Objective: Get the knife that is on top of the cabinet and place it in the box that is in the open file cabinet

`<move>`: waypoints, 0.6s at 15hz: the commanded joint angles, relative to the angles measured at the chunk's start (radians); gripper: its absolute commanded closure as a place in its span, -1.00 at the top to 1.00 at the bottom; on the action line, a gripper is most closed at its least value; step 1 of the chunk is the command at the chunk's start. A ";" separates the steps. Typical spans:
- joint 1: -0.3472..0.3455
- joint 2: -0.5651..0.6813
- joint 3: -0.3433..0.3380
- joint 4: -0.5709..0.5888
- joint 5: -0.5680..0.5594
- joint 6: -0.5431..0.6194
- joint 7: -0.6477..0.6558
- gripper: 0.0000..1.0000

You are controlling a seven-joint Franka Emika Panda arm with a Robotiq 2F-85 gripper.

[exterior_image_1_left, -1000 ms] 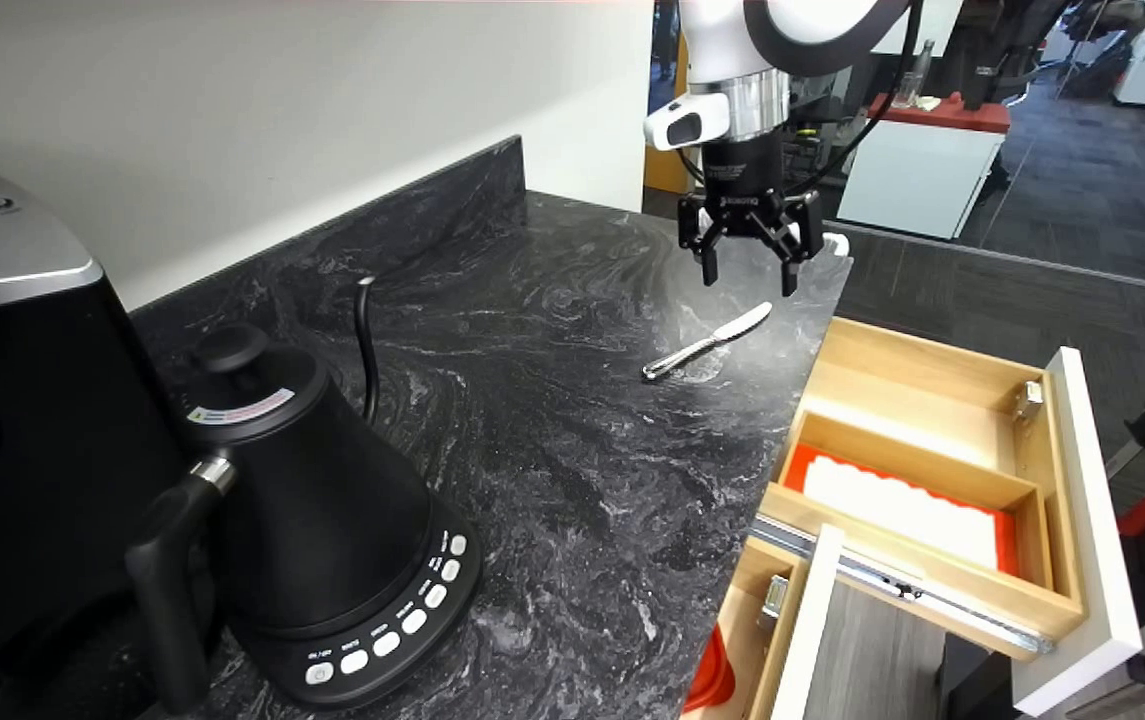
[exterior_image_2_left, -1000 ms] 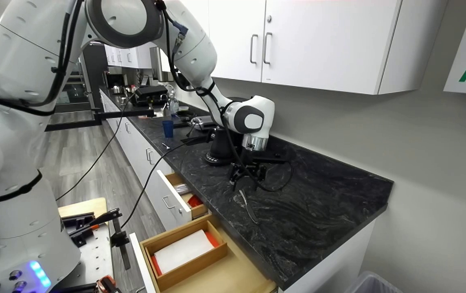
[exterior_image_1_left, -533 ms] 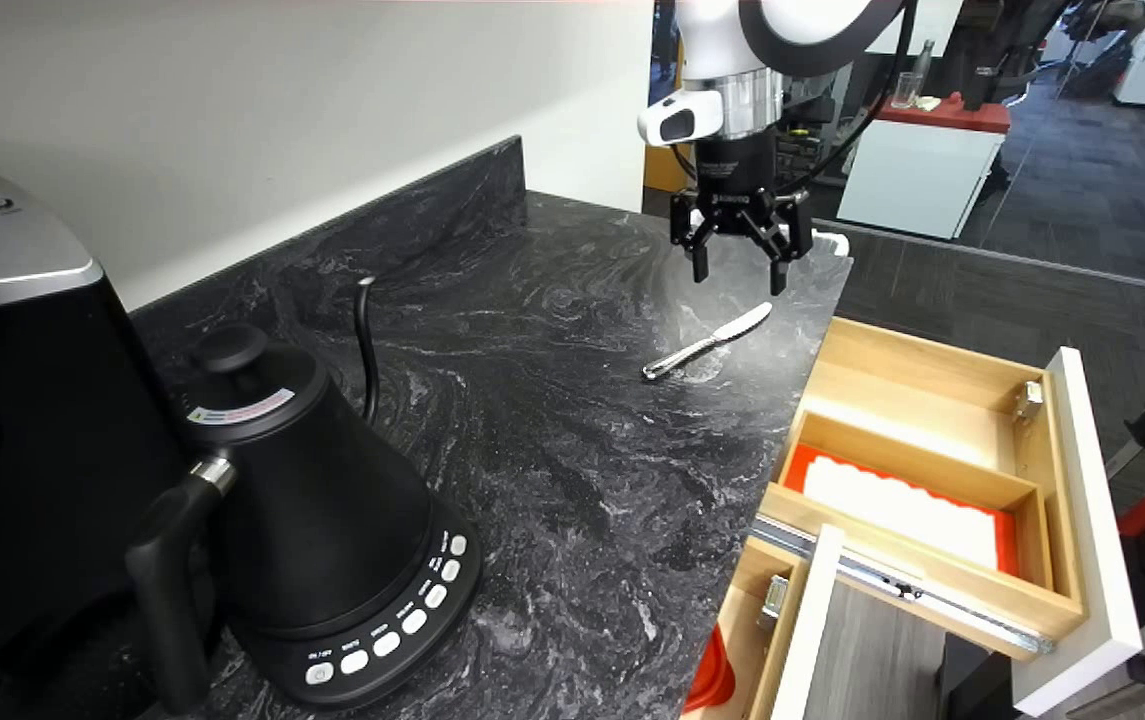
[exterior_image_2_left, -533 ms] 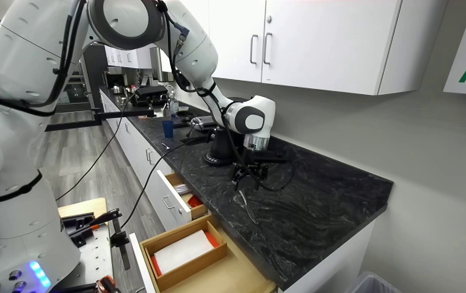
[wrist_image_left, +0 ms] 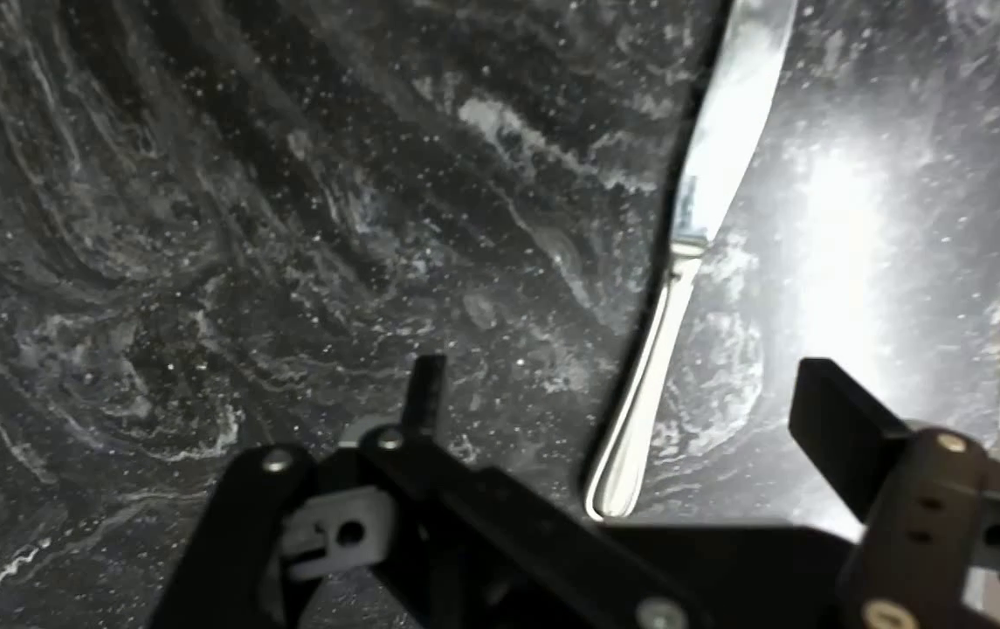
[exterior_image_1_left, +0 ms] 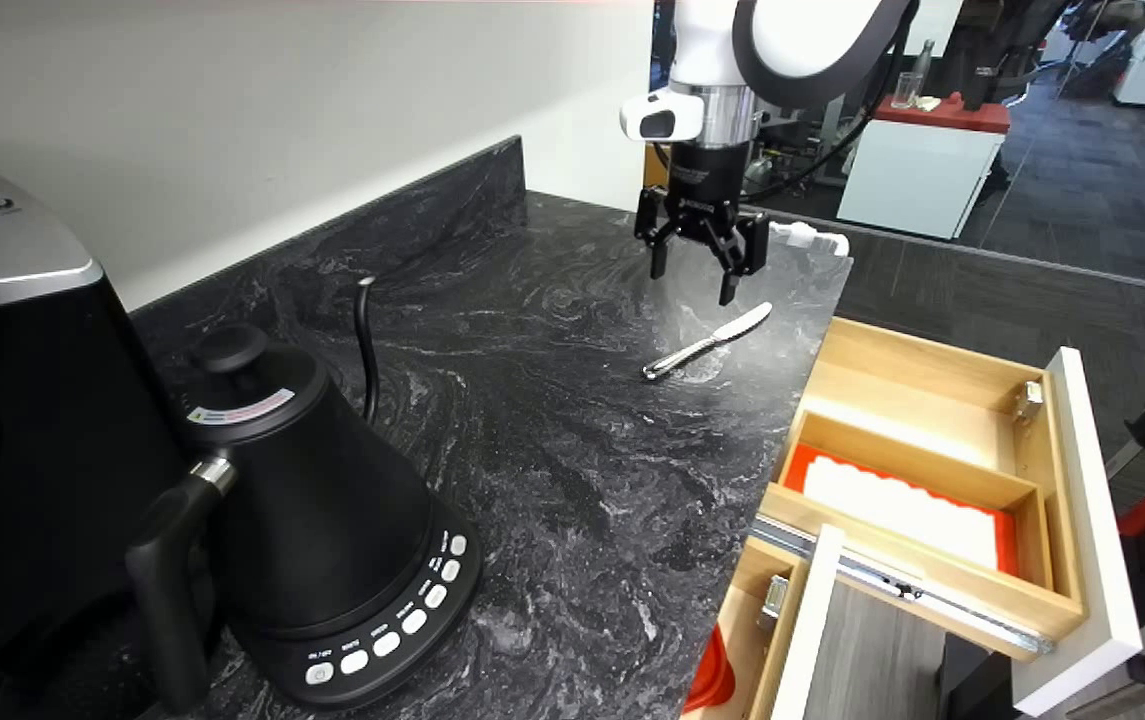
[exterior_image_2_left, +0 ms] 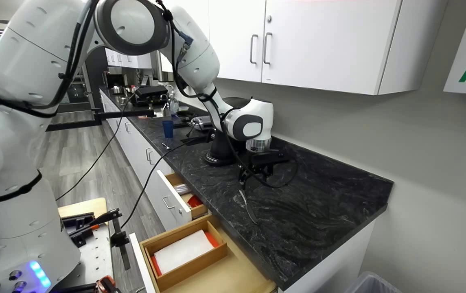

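Note:
The silver knife lies on the marbled top of the cabinet; it also shows in an exterior view. My gripper is open and empty above the top. In the wrist view, the knife's handle lies between the open fingers, below them and untouched; its blade points up the picture and is cut by the top edge. The plywood box sits inside the open drawer of the cabinet, with red and white material on its floor. It also shows in an exterior view.
A black kettle and a black-and-silver machine stand on the same top. A second drawer is partly open beside the first. White wall cabinets hang above. A black cable loops beside the wrist.
My open gripper has moved left in one view and slightly right in the other, and has turned a little. The knife, box and drawers have not moved.

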 commanded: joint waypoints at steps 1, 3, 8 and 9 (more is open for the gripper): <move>-0.017 0.025 0.025 -0.021 0.019 0.096 0.011 1.00; -0.003 0.034 0.009 -0.027 0.007 0.080 0.054 1.00; -0.012 0.041 0.028 -0.047 0.020 0.080 0.112 1.00; -0.012 0.041 0.031 -0.053 0.020 0.088 0.117 1.00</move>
